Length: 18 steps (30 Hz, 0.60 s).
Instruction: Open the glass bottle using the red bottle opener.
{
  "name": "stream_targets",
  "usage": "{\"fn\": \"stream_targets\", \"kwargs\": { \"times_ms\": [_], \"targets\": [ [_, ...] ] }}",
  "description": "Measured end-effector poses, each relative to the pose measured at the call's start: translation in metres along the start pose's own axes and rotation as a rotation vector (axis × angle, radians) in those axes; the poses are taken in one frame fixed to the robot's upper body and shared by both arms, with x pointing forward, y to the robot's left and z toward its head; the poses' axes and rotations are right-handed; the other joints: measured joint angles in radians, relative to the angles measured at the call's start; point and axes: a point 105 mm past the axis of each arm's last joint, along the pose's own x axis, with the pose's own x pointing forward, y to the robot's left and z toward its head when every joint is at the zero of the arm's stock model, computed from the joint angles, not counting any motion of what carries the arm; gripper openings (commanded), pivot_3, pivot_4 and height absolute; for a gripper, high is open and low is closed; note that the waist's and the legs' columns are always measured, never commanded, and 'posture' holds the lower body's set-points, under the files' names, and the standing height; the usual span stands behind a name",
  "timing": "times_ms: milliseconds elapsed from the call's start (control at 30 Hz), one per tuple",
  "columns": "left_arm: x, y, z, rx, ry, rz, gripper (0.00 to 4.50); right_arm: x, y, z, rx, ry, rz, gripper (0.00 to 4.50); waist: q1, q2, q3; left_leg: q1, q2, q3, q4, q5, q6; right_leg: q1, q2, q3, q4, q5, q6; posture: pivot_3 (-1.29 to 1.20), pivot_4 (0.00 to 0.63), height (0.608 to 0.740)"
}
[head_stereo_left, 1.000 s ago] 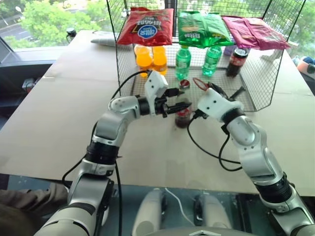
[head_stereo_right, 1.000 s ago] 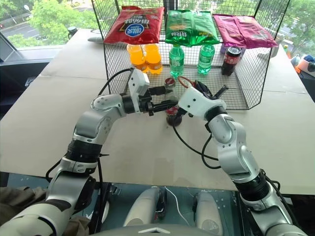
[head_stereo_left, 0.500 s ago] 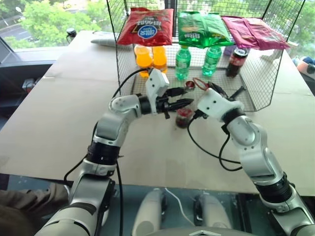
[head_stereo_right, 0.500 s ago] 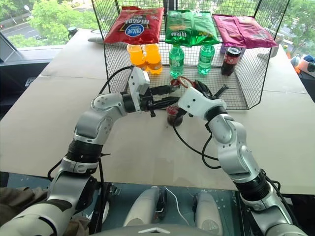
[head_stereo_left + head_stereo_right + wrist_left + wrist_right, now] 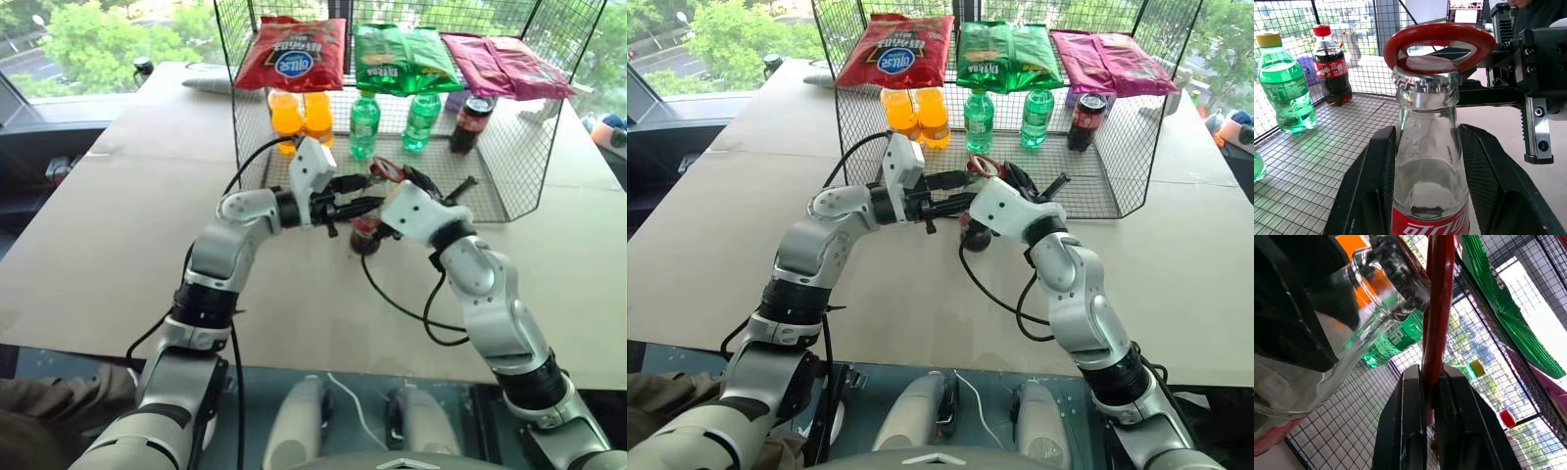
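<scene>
Glass bottle (image 5: 1427,161): clear, slim, upright on the table just in front of the wire rack; long narrow neck, red label with white script, crimped crown cap with red top in place. Red bottle opener (image 5: 1442,38): oval ring head lying over the cap, tilted slightly.

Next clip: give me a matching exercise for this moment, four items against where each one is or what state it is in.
Items:
1. glass bottle
2. red bottle opener
3. orange drink bottles
4. red snack bag

States:
A. ring over the crown cap
B. lying on the wire rack's upper shelf
C. neck between the left gripper's fingers
D. standing on the rack's floor

Pairs: 1-C, 2-A, 3-D, 4-B
</scene>
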Motion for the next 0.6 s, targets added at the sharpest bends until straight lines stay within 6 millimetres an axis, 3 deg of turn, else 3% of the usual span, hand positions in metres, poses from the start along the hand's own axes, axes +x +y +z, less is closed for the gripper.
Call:
{"fn": "stream_targets", "kwargs": {
  "times_ms": [600],
  "targets": [
    [-0.001,0.003,0.000,0.002,0.007,0.013,1.53,0.008,0.009,-0.004,-0.014,-0.007,-0.018,0.00,0.000,0.000,0.000,0.004,0.002,0.000,0.000,-0.002,0.002,0.002,0.000,0.000,0.001,0.000,0.000,0.00,0.150,0.740]
  ]
}}
